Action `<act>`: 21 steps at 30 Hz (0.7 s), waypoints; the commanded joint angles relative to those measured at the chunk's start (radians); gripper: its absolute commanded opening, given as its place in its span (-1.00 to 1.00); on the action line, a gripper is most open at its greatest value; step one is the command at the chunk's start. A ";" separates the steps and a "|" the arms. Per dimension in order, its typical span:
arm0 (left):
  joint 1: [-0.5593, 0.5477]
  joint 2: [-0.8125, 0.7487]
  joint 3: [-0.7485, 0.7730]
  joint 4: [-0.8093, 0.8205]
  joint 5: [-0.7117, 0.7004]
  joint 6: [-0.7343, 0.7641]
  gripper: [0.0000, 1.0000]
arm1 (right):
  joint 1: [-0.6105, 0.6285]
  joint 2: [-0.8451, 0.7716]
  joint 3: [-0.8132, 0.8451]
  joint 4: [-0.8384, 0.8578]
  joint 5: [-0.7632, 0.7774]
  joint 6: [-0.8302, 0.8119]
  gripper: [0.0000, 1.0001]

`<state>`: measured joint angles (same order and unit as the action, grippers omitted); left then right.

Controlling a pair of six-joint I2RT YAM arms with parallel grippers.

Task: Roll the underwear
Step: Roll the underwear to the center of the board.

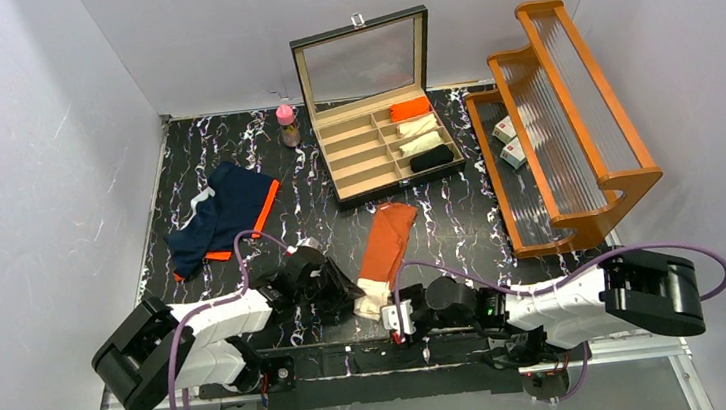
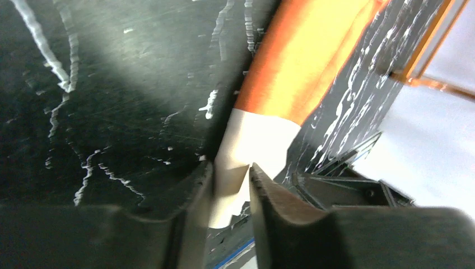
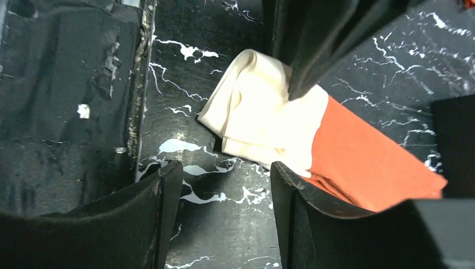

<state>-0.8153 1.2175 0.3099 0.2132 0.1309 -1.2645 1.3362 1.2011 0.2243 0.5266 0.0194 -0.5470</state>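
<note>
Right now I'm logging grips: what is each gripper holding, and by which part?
The left gripper is partly open around the rust-orange underwear's white waistband. The right gripper is open, holding nothing.

Folded underwear (image 1: 386,248) before the compartment box (image 1: 385,146), perhaps apart

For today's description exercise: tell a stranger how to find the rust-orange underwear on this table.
Start at the open compartment box at the table's back. Just in front lies the rust-orange underwear, a long folded strip running toward the arms. Its white waistband end separates it from the navy underwear at left.
</note>
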 commanded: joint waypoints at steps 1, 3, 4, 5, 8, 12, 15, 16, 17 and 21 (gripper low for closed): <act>0.011 0.000 0.016 -0.116 0.045 0.097 -0.14 | 0.031 0.040 0.044 0.050 0.086 -0.150 0.31; 0.011 0.000 0.013 -0.106 0.072 0.101 -0.01 | 0.034 0.049 0.051 0.050 0.091 -0.161 0.30; 0.011 -0.001 0.011 -0.108 0.082 0.105 0.02 | 0.034 0.052 0.054 0.048 0.090 -0.165 0.29; 0.011 -0.004 0.010 -0.111 0.090 0.113 0.04 | 0.036 0.054 0.057 0.046 0.087 -0.169 0.29; 0.011 -0.010 -0.001 -0.119 0.104 0.126 0.05 | 0.036 0.063 0.062 0.045 0.088 -0.190 0.29; 0.011 0.015 -0.004 -0.140 0.129 0.157 -0.02 | 0.038 0.062 0.062 0.044 0.087 -0.212 0.30; 0.010 0.015 -0.014 -0.154 0.136 0.172 -0.25 | 0.038 0.058 0.061 0.041 0.067 -0.228 0.30; 0.011 0.013 -0.012 -0.162 0.138 0.177 -0.32 | 0.039 0.059 0.061 0.041 0.059 -0.233 0.30; 0.011 0.012 -0.008 -0.172 0.139 0.186 -0.37 | 0.038 0.061 0.063 0.041 0.051 -0.238 0.30; 0.011 0.021 0.018 -0.218 0.137 0.227 -0.57 | 0.038 0.078 0.070 0.040 0.025 -0.245 0.28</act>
<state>-0.8040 1.2159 0.3317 0.1510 0.2687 -1.1103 1.3697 1.2611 0.2546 0.5480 0.0802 -0.7659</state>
